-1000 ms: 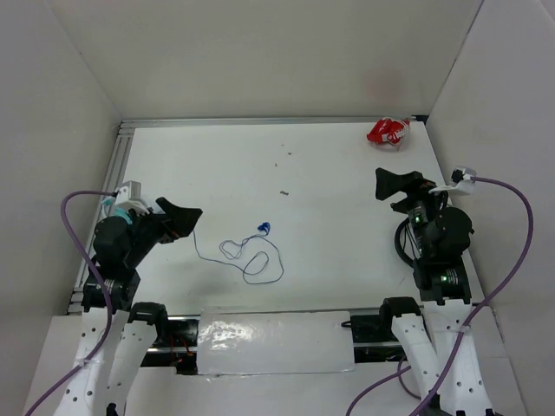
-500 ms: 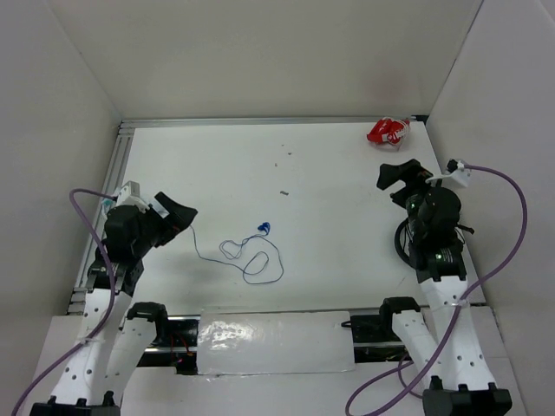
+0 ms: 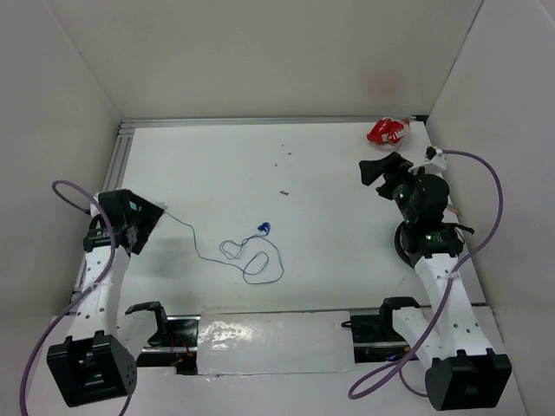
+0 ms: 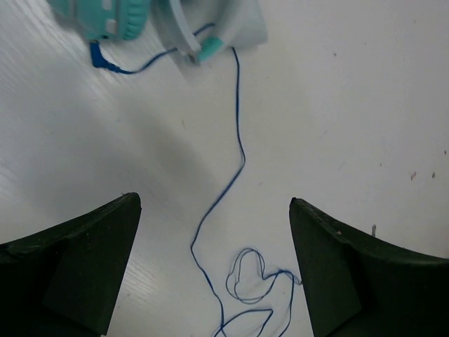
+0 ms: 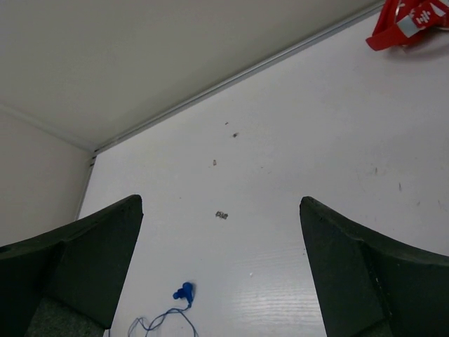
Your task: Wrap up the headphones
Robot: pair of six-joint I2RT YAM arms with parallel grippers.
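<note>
The headphones [image 4: 105, 17] are seen left of the cord's coil [image 3: 251, 258], hard by the table [image 3: 347, 173] edge, near the left gripper [image 4: 214, 202] (fingers wide, nothing held). The right gripper [image 5: 221, 202], likewise wide, is held well right of the coil.

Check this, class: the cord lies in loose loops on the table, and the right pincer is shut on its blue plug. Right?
No: the right pincer is open; the right wrist view shows the blue plug lying free. Rest holds.
</note>
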